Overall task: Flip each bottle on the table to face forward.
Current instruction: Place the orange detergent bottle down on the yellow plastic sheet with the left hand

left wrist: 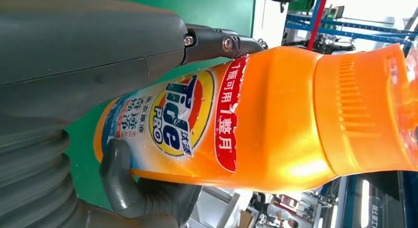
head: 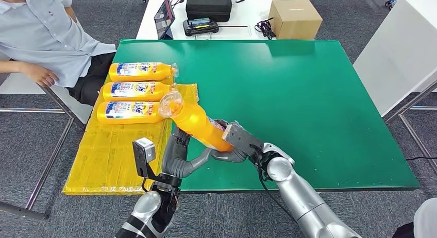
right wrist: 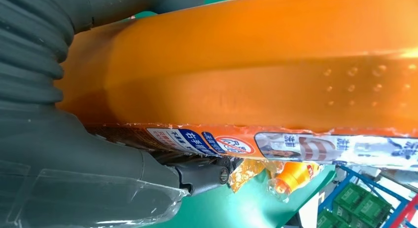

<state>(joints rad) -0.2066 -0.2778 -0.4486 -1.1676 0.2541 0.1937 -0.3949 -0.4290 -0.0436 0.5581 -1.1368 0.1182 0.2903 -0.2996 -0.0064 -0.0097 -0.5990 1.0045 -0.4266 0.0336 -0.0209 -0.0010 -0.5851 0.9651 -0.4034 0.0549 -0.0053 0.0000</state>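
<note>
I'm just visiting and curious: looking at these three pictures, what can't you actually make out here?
- The held bottle: its base is hidden in the head view by the right hand.
- Left hand: how its fingers lie is hidden behind the bottle in the head view.
- Small print on the three lying bottles: too small to read in the head view.
- The bottle's cap end: cut off by the left wrist view's edge.

I've got three orange detergent bottles (head: 138,90) lying side by side in a row on the yellow plastic sheet (head: 111,155) at the left of the green table (head: 309,104). A fourth orange bottle (head: 198,125) sits just right of them, between both hands, off the table.
</note>
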